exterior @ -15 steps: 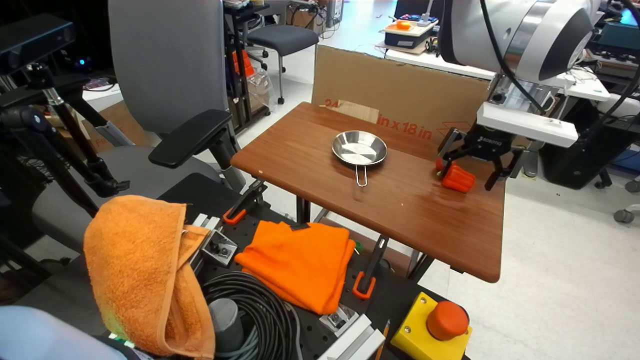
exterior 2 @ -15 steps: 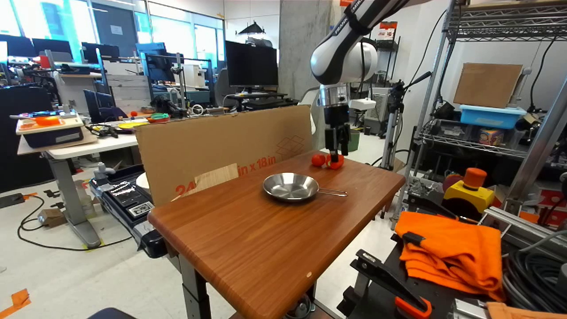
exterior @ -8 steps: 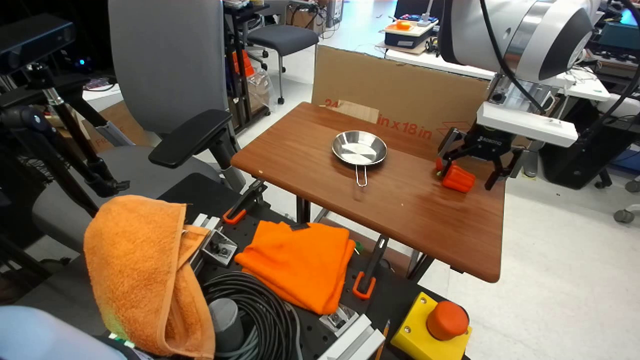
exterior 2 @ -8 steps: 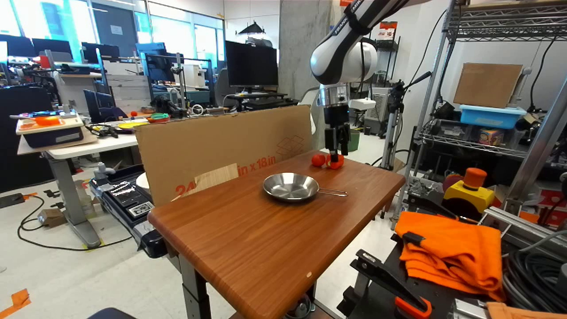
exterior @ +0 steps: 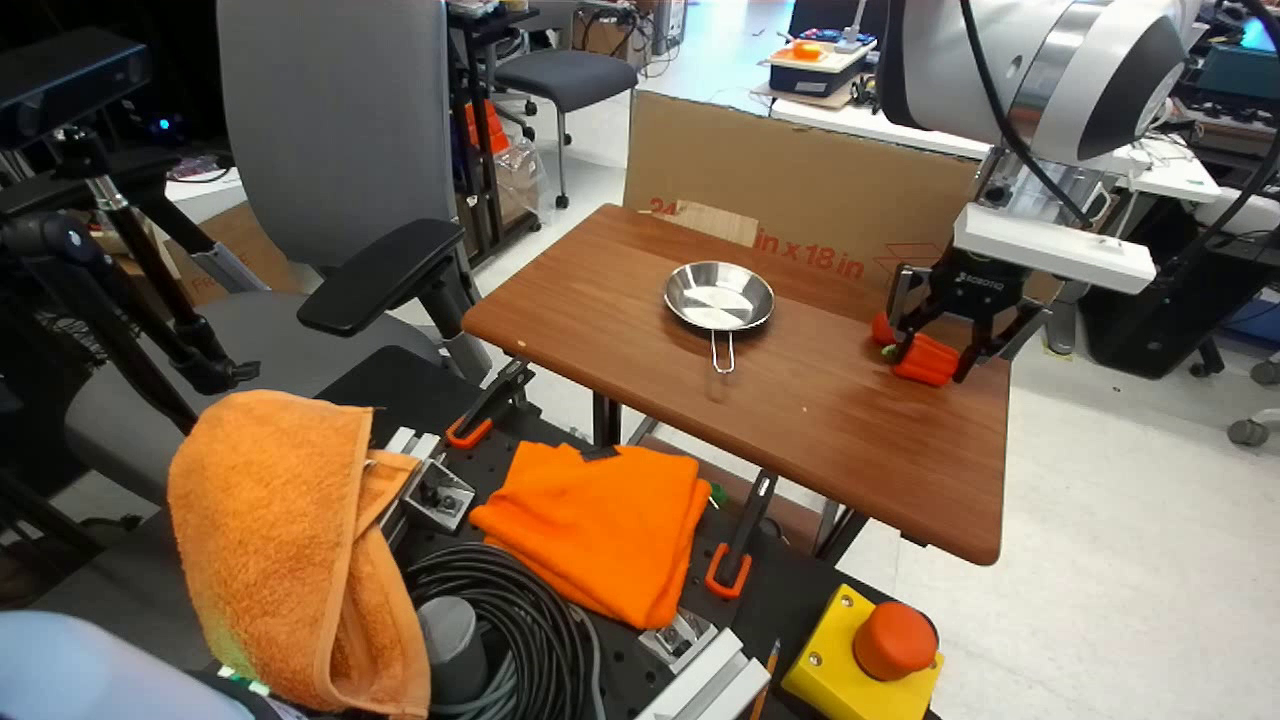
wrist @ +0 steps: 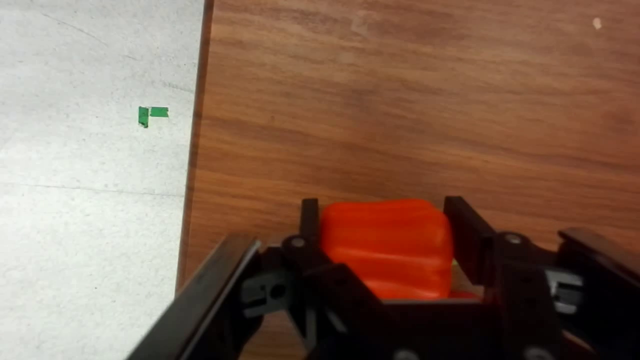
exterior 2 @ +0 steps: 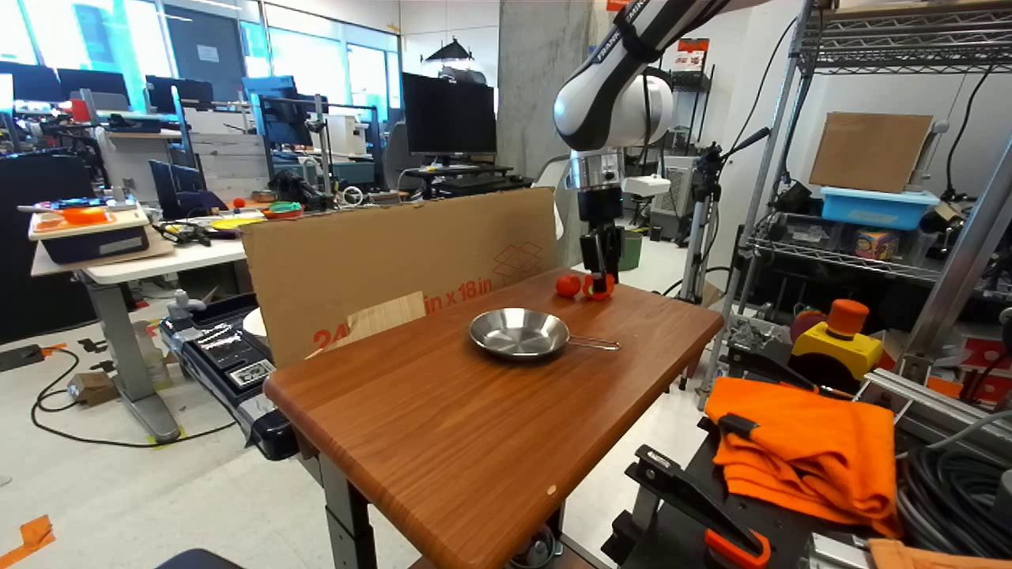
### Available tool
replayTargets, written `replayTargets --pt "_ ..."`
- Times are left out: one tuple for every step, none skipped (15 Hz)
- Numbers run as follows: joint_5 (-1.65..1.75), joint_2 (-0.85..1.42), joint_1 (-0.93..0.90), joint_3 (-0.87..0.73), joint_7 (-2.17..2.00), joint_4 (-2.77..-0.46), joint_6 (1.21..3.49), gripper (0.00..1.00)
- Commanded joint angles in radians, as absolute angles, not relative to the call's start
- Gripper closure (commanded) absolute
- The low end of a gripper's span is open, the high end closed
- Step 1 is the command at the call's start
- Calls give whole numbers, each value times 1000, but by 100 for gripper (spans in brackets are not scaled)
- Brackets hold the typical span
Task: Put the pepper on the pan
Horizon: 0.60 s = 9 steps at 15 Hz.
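The orange-red pepper (wrist: 387, 240) lies on its side near one edge of the table (exterior: 600, 290), and the fingers (wrist: 462, 230) pinch it end to end, one at the stem and one against the blunt base. That hold makes sense: the two ends give each finger a surface to bear on, so the chunky body should ride steadily once lifted. A round red piece (exterior 2: 568, 285) rests just beside the stem end, so lifting straight up seems wiser than dragging sideways, which could knock it along. The pan (exterior 2: 518, 332) sits upright near the middle of the table, well apart from the pepper, bowl facing up, ready to take it from above. Grasping looks like the step in hand, with the carry not yet begun.
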<state>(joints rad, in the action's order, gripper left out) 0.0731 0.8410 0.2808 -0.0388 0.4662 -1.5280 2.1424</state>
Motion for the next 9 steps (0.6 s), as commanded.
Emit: replayTargets --pt "71 866 285 -37 463 -1496 2127 62" --pt "71 864 286 -36 465 -1497 2130 62" --pt "72 861 285 -36 464 -1498 2131 62" --pt "73 858 283 -37 462 -1499 2134 62" --pt "73 851 282 -36 461 -1506 2138 62" --pt "75 838 280 -38 457 -1516 2150 62" --pt "77 826 276 -42 446 -1525 2157 62" --pt "76 810 275 -43 439 -1534 2162 62" --pt "75 785 274 -43 432 -1551 2170 62"
